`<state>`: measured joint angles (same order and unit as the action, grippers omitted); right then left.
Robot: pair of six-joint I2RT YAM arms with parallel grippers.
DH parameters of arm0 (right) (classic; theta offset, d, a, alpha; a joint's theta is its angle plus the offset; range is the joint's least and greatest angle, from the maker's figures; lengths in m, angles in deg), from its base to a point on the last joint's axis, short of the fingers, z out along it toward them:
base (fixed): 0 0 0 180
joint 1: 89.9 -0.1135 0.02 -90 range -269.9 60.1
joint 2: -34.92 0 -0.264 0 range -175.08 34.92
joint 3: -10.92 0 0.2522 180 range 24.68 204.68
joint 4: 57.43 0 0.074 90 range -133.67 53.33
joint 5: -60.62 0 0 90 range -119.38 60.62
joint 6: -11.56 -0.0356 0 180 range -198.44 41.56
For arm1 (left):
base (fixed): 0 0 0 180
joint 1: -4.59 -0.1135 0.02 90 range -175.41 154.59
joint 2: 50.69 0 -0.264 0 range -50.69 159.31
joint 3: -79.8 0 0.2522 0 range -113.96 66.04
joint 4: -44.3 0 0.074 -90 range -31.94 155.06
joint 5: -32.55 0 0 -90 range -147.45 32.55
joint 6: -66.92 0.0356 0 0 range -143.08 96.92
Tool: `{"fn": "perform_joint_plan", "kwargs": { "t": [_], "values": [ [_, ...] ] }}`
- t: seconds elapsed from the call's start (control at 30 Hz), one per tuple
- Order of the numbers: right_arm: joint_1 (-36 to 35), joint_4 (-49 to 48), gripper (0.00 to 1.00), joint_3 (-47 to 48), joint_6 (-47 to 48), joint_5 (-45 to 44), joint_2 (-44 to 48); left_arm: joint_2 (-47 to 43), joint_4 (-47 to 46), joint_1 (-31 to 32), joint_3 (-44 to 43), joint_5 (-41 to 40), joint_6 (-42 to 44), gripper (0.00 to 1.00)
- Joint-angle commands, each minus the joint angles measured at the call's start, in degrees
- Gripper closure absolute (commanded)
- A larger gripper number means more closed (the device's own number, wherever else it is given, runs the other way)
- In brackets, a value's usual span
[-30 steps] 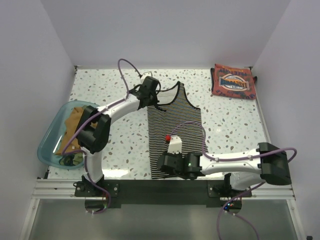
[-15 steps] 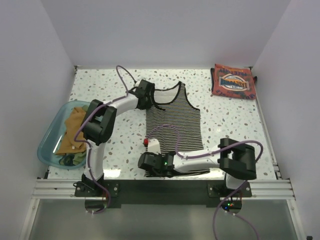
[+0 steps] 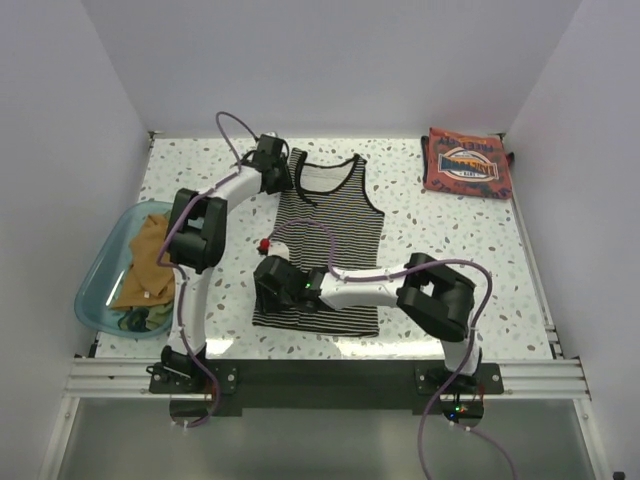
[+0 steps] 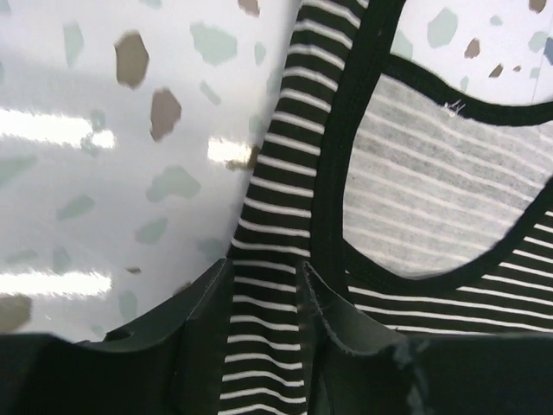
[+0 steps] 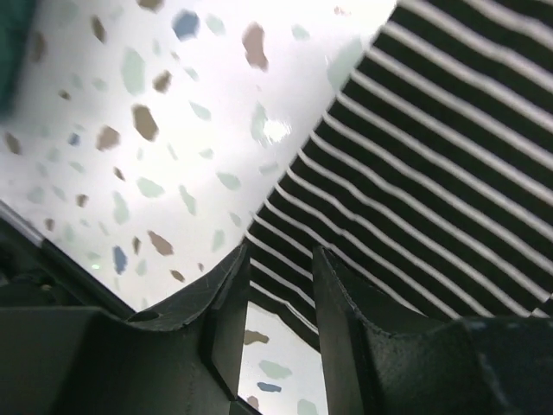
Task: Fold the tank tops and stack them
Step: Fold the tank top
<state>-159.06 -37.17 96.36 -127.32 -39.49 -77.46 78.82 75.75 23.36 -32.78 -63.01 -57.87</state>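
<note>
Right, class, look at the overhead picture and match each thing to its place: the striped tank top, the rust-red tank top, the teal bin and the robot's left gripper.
Things
1. striped tank top
2. rust-red tank top
3. teal bin
4. left gripper

Places
A. folded at the far right corner of the table
B. at the table's left edge, with mustard cloth inside
C. astride a shoulder strap
D. spread flat in the middle of the table

Pairs: 1-D, 2-A, 3-B, 4-C
</note>
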Motion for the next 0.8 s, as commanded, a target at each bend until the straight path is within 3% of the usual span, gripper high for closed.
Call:
{"fn": "perform_joint_plan", "kwargs": {
  "t": [0.0, 0.2, 0.3, 0.33, 0.37, 0.47, 0.6, 0.77],
  "values": [
    [3.2, -1.6, 0.6, 2.2, 4.7, 5.2, 3.2, -0.6, 0.0, -3.0, -7.1, 5.3, 5.6, 0.58],
    [8.3, 4.4, 0.5, -0.6, 7.4, 5.1, 15.0, -7.0, -0.2, -3.3, -7.8, 8.8, 5.2, 0.42],
    [17.5, 7.5, 0.55, -3.4, 8.1, 9.1, 19.7, -13.0, -4.6, -1.9, 0.0, 11.4, -1.0, 0.43],
    [21.1, 7.3, 0.55, -4.6, 8.7, 11.7, 20.5, -15.0, -6.4, -0.9, 6.6, 11.3, -2.6, 0.43],
    [28.7, 7.3, 0.55, -6.2, 9.1, 14.1, 21.2, -19.0, -9.1, 0.3, 9.7, 10.6, -5.1, 0.44],
    [40.7, 9.5, 0.54, -6.1, 12.3, 18.3, 21.0, -24.7, -10.6, 6.9, 17.9, 7.2, -6.7, 0.44],
    [51.0, 12.1, 0.54, -2.5, 16.1, 19.6, 13.6, -30.5, -12.9, 17.2, 28.0, 5.7, -7.9, 0.45],
    [54.1, 12.7, 0.55, 3.7, 18.3, 18.6, 5.3, -33.3, -12.3, 26.7, 32.9, 5.7, -7.4, 0.46]
  ]
}}
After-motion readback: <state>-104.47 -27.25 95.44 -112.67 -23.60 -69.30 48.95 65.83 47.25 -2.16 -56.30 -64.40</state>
